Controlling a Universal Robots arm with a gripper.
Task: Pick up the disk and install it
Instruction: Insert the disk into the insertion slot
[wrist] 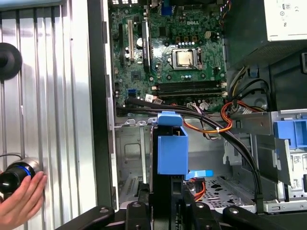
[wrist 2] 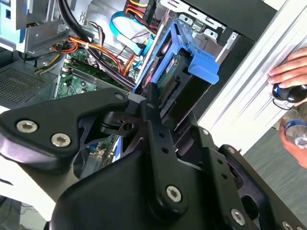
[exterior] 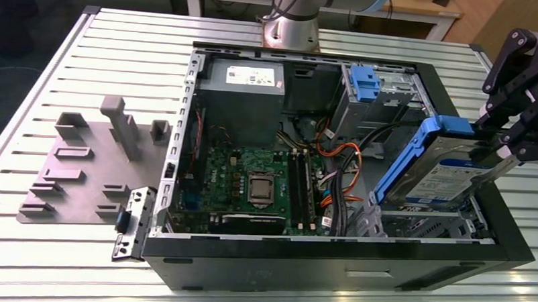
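Blue plastic frames the disk, and I see it clamped in the end effector, whose fingers are closed on the carrier's upper end just below the blue end tab. In the exterior view the disk stands tilted, tab end up, inside the open computer case at that view's right. Its lower end reaches down toward the metal bay in that corner, and I cannot tell whether it touches. Just beside it, orange and black cables run down past the green motherboard. Farther back sit the grey power-supply box and the drive cage with its blue latch. The case rests on the slatted metal table, with a grey fixture plate close beside it at that view's left. In the first wrist view a person's hand lies on the table outside the case wall, touching a dark round object.
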